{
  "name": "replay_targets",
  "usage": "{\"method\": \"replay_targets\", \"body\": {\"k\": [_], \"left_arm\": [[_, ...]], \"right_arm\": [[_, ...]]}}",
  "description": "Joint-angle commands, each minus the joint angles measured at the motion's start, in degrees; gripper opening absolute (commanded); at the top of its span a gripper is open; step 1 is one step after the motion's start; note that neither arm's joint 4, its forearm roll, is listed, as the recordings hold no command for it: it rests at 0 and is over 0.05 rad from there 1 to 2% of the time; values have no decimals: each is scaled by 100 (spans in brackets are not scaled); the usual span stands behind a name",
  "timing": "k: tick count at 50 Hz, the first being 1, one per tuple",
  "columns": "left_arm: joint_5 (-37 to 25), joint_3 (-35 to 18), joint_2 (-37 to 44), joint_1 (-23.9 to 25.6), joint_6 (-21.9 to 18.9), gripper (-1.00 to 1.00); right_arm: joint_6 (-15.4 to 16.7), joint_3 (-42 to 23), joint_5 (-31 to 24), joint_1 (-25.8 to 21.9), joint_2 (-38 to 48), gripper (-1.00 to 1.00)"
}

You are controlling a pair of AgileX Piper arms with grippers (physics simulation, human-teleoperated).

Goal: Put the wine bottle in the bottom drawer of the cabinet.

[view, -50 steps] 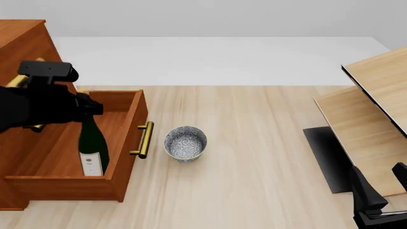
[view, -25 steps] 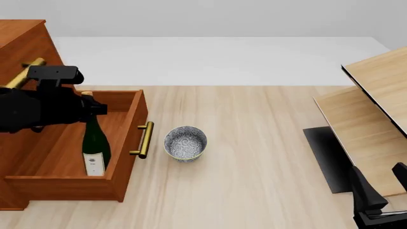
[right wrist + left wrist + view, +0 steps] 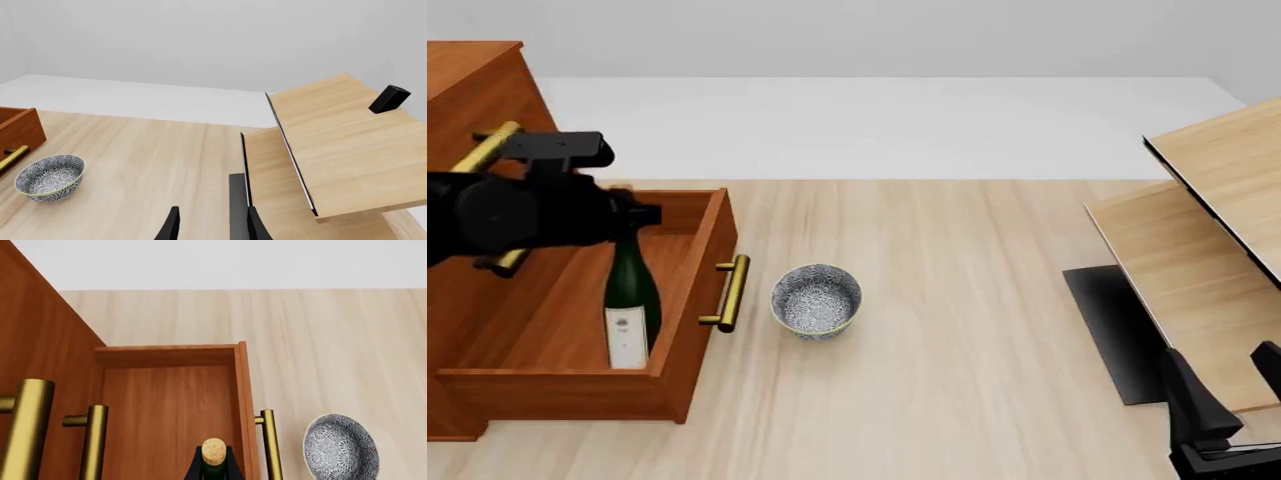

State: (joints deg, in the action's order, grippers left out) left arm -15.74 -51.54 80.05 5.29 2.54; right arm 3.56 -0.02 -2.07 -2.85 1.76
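My left end effector [image 3: 627, 215] grips the bottle [image 3: 629, 300] neck; bottle upright in drawer [image 3: 574, 385], base near front wall. Release now & it may topple. Bowl [image 3: 817, 300] at 3 o'clock. Right end effector [image 3: 210, 225] slightly open, empty.

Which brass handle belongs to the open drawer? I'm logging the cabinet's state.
The brass bar handle beside the speckled bowl; it fronts the pulled-out bottom drawer holding the wine bottle.

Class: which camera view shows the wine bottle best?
The front view: the wine bottle stands upright in the bottom drawer, label visible. The left wrist view shows only its cork and neck; the right wrist view does not show it.
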Motion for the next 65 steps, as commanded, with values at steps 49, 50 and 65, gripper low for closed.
{"method": "replay_targets", "body": {"k": [49, 50, 65], "left_arm": [[773, -412, 1848, -254, -156, -100], [785, -408, 1855, -254, -161, -100], [979, -220, 1973, -214, -177, -100]], "right_arm": [[-3, 0, -64, 32, -64, 100], [-3, 0, -67, 32, -68, 100], [-20, 0, -84, 51, -81, 100]]}}
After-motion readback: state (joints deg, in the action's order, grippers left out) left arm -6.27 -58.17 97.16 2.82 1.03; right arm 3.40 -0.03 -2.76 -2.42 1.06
